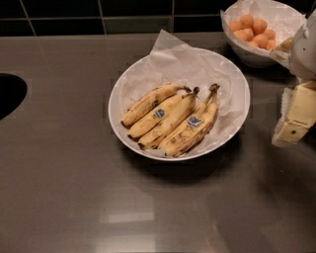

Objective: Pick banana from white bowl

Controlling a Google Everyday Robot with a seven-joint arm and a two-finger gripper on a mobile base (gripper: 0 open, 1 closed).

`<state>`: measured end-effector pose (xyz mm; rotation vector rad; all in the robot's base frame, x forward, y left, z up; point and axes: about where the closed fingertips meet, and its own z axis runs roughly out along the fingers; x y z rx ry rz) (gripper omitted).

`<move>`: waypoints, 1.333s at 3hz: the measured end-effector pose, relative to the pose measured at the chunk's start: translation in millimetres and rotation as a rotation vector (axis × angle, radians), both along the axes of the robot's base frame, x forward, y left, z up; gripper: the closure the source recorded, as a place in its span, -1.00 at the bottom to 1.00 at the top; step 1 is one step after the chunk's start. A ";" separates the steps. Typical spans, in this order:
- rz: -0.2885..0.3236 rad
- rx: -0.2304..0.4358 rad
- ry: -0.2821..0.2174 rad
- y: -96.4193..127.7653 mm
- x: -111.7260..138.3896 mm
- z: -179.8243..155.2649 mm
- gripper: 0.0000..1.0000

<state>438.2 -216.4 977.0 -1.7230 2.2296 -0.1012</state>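
Note:
The white bowl (236, 126), wide and shallow and lined with crinkled white paper, sits at the middle of the grey counter. Several bananas lie side by side in it. The banana (190, 132) is the rightmost one, heavily brown-speckled with a dark lower edge. It has a blue sticker near its long stem, which points up and right. The cleaner banana (165, 116) with a mid-body sticker lies to its left. My gripper (291, 129), cream-coloured, hangs at the right edge of the view. It is to the right of the bowl, apart from it and holding nothing visible.
A smaller paper-lined bowl of small orange fruits (253, 28) stands at the back right, just behind my arm (306, 47). A dark round sink opening (9, 94) is at the left edge. A black tiled wall (98, 15) runs along the back.

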 end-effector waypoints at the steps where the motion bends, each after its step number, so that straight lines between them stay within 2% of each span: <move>1: 0.000 0.000 0.000 0.1 0.0 0.0 -1.00; 2: 0.025 0.002 -0.008 6.5 3.5 3.5 -1.00; 3: 0.095 0.027 0.023 26.4 12.6 -4.2 -1.00; 4: 0.207 0.034 0.059 56.0 13.2 -12.5 -1.00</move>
